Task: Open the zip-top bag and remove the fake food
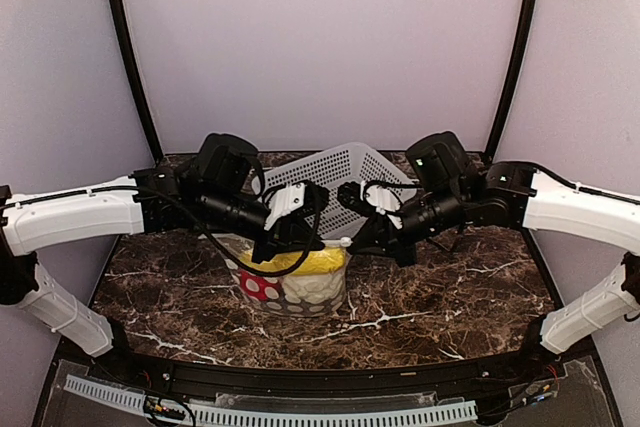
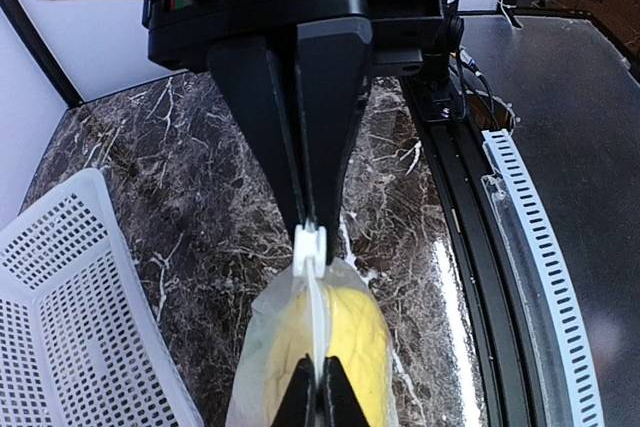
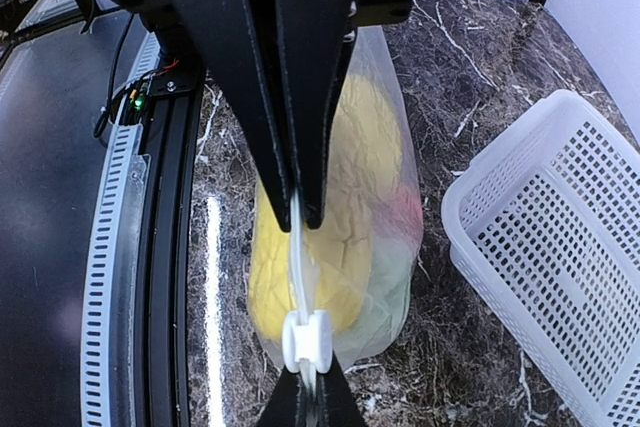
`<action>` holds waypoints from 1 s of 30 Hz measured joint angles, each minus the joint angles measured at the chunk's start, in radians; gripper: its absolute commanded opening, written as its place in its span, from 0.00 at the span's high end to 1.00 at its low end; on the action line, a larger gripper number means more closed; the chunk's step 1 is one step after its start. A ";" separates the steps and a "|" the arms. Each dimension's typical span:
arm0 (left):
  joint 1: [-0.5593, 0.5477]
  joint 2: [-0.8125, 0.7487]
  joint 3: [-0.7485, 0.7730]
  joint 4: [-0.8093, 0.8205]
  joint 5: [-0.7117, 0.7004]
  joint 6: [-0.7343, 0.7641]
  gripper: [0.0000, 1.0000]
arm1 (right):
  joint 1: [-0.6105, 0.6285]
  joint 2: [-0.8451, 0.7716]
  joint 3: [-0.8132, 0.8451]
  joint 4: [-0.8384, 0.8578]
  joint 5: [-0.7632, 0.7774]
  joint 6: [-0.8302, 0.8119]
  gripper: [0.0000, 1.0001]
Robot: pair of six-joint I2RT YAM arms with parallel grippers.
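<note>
Left tool [image 2: 308, 219], on the arm from 9 o'clock, has its fingers pressed together on the zip strip [image 3: 297, 267] of the zip-top bag [image 1: 296, 285]. Right tool [image 3: 300, 215], on the arm from 3 o'clock, is clamped flat on the same strip. Both grip the bag's top edge, tip facing tip, near each other but apart.

Noted on the strip: a white slider [image 2: 310, 247] between the two, just beside the right tool's tips and farther from the left tool's. The stretch of strip between the tools reads as a single closed white line.

Position: the bag hangs below the tools at the middle of the table [image 1: 450, 297], mouth up. Whether its bottom rests on the table I cannot tell.

Contents: the fake food [image 3: 345, 177] that can be seen is inside the bag. A large yellow piece [image 2: 355, 337] fills the upper part, a red piece [image 1: 252, 285] sits low at the 9 o'clock side, and a pale piece [image 1: 312, 292] lies at the bottom.

Also present: a white perforated basket [image 1: 345, 169] at 12 o'clock of the bag, just behind it. Whether they touch cannot be made out.
</note>
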 measured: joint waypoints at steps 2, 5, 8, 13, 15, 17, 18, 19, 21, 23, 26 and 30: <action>-0.001 -0.008 -0.009 0.006 -0.008 0.003 0.99 | 0.000 -0.005 -0.002 0.004 0.002 0.002 0.71; -0.001 -0.053 -0.068 0.053 -0.021 -0.001 0.99 | 0.001 -0.043 -0.046 0.052 0.008 0.022 0.61; -0.001 -0.113 -0.137 0.110 -0.027 -0.015 0.99 | -0.001 -0.132 -0.145 0.130 0.011 0.048 0.57; -0.001 -0.140 -0.202 0.193 -0.014 -0.053 0.99 | -0.014 -0.233 -0.269 0.261 0.003 0.101 0.55; -0.001 -0.140 -0.217 0.226 -0.008 -0.069 0.99 | -0.015 -0.239 -0.287 0.305 0.000 0.116 0.56; -0.001 -0.140 -0.230 0.253 -0.003 -0.084 0.99 | -0.015 -0.236 -0.296 0.348 -0.007 0.127 0.58; -0.001 -0.140 -0.235 0.265 -0.001 -0.089 0.99 | -0.015 -0.231 -0.296 0.370 -0.014 0.134 0.60; -0.001 -0.140 -0.237 0.270 0.000 -0.093 0.99 | -0.015 -0.226 -0.296 0.386 -0.018 0.135 0.63; -0.001 -0.140 -0.238 0.277 0.003 -0.103 0.99 | -0.015 -0.210 -0.296 0.414 -0.031 0.140 0.68; -0.001 -0.140 -0.238 0.283 0.005 -0.111 0.99 | -0.015 -0.188 -0.294 0.425 -0.045 0.144 0.73; -0.001 -0.140 -0.242 0.291 0.011 -0.121 0.99 | -0.015 -0.163 -0.292 0.429 -0.058 0.140 0.75; -0.001 -0.140 -0.249 0.299 0.013 -0.131 0.99 | -0.015 -0.150 -0.289 0.429 -0.069 0.138 0.75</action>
